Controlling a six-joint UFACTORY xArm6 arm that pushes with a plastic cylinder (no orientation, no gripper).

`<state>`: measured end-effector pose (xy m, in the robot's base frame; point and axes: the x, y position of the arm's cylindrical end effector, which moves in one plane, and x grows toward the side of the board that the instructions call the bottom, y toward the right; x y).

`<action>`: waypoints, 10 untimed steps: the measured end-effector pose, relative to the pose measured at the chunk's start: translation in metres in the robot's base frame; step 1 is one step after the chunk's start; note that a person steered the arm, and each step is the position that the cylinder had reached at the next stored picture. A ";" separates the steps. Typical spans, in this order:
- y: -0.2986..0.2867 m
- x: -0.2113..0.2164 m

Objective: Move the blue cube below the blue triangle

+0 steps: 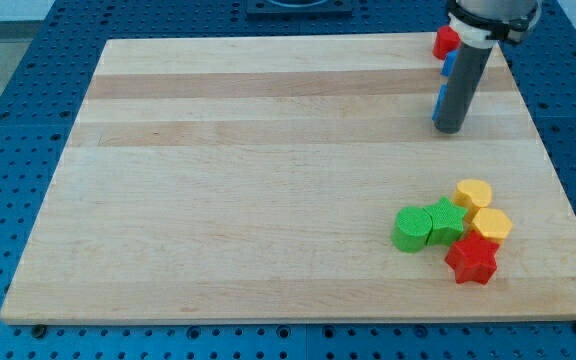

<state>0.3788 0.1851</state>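
Note:
My tip [450, 129] rests on the board near the view's top right. Two blue blocks show only as slivers at the rod's left side. One blue sliver [437, 104] sits just left of the rod, a little above the tip and touching it or nearly so. The other blue sliver [448, 63] is higher up, below a red block [445, 42]. The rod hides most of both, so I cannot tell which is the cube and which the triangle.
A cluster lies at the view's lower right: a green cylinder [411, 229], a green block [447, 219], two yellow blocks [474, 192] [491, 224] and a red star [471, 260]. The board's right edge [543, 150] is close to the rod.

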 end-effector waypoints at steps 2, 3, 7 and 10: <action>-0.022 -0.014; -0.030 -0.020; 0.002 -0.034; 0.004 -0.031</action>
<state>0.3473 0.1894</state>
